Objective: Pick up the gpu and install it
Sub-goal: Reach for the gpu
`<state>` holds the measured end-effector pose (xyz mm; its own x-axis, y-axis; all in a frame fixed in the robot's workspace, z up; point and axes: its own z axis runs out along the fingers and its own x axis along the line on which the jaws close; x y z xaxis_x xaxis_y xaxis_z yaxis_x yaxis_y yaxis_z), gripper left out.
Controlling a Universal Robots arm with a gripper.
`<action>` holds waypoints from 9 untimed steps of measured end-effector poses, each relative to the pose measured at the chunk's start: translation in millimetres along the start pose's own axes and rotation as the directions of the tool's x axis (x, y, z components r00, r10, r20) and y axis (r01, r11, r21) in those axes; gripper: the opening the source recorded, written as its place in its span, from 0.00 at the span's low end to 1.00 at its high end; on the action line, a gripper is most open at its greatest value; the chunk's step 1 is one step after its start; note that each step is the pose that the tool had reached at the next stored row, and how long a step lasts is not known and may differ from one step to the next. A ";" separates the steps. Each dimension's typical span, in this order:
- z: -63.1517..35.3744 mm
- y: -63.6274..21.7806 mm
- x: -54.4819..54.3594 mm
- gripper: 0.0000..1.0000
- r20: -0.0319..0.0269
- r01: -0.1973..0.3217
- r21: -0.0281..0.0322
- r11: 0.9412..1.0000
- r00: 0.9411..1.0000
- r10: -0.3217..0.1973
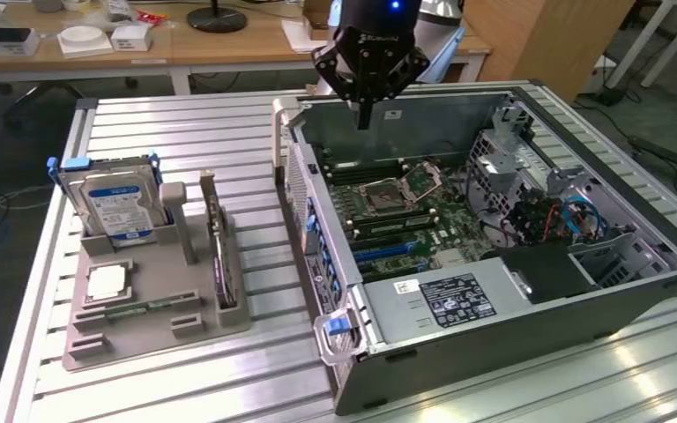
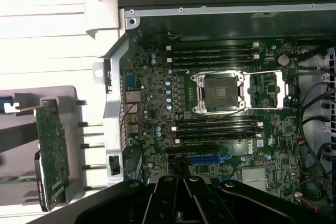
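The gpu [image 1: 219,257] is a thin dark card standing on edge in a slot of the grey holder tray [image 1: 138,328], on the exterior view's left of the open computer case [image 1: 574,304]. From the wrist view its green circuit face [image 2: 52,150] shows beside the case wall. My gripper [image 1: 366,119] hangs above the far end of the case, well away from the gpu, shut with nothing between its fingers. Its dark fingers [image 2: 181,190] sit together over the motherboard [image 2: 152,108], near the blue expansion slot [image 2: 207,158].
A silver hard drive with a blue label [image 1: 115,204] stands upright in the tray, with a processor chip [image 1: 106,282] and a green memory stick [image 1: 138,308] lying nearby. Cables and a drive cage [image 1: 550,220] crowd the case's right side. The slatted metal table [image 1: 174,132] surrounds everything.
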<state>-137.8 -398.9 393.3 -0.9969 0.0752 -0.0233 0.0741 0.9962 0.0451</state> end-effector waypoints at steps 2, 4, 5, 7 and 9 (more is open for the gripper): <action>-0.1 -0.2 2.1 0.10 0.000 0.000 0.000 1.000 1.000 0.000; -0.1 -0.4 4.6 0.10 0.000 0.000 0.000 1.000 1.000 0.000; -0.2 -0.4 5.7 0.10 0.000 0.000 0.000 1.000 1.000 0.000; -0.2 -0.6 7.8 0.10 0.000 0.000 0.000 1.000 1.000 0.000; -0.3 -0.8 10.3 0.10 0.000 0.000 0.000 1.000 1.000 0.000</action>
<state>-148.1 -398.9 393.3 -0.9969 0.0753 -0.0233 0.0742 0.9962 0.0451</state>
